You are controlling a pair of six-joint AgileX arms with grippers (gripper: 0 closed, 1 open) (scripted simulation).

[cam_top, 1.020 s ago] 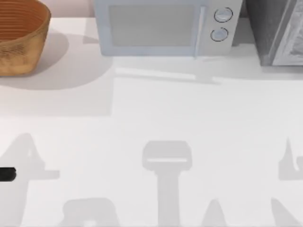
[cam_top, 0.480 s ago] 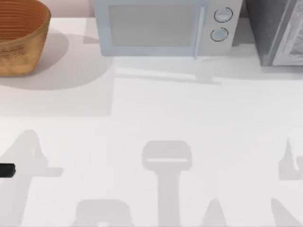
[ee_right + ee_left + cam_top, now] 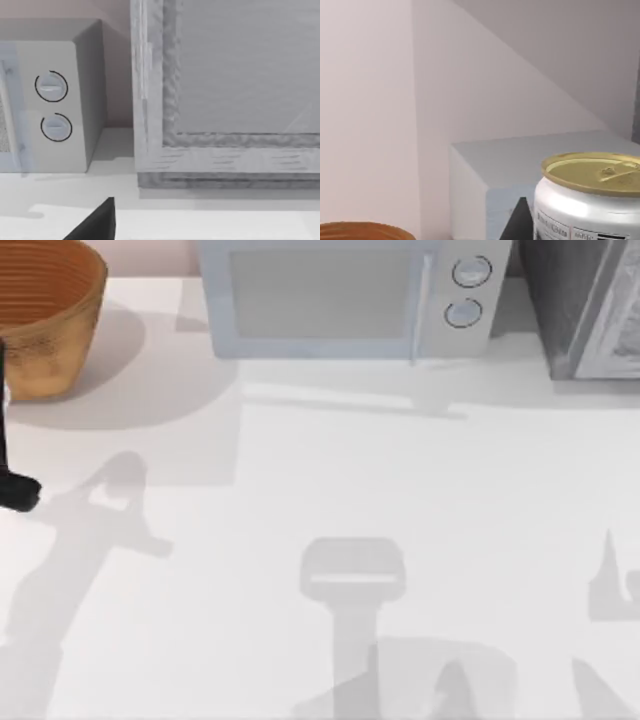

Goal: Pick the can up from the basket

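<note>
The can point(image 3: 592, 172), white-bodied with a dull gold top, looms close in the left wrist view, higher than the basket's orange rim point(image 3: 365, 231). My left gripper point(image 3: 570, 234) is shut on the can, one dark finger point(image 3: 519, 226) lying against its side. In the top view the basket point(image 3: 45, 330) stands at the far left corner. A dark part of my left arm point(image 3: 14, 490) pokes in from the left edge, nearer than the basket. My right gripper point(image 3: 97, 225) hangs parked before the microwave and cabinet.
A pale blue microwave point(image 3: 350, 300) with two round knobs stands at the back middle, also seen in both wrist views point(image 3: 520, 165) point(image 3: 50, 100). A grey cabinet point(image 3: 590, 310) fills the back right corner. Arm shadows lie across the white tabletop point(image 3: 330, 490).
The dark part of my left arm has slid up the left edge of the top view toward the basket, and its shadow has shifted with it. The right edge looks unchanged.
</note>
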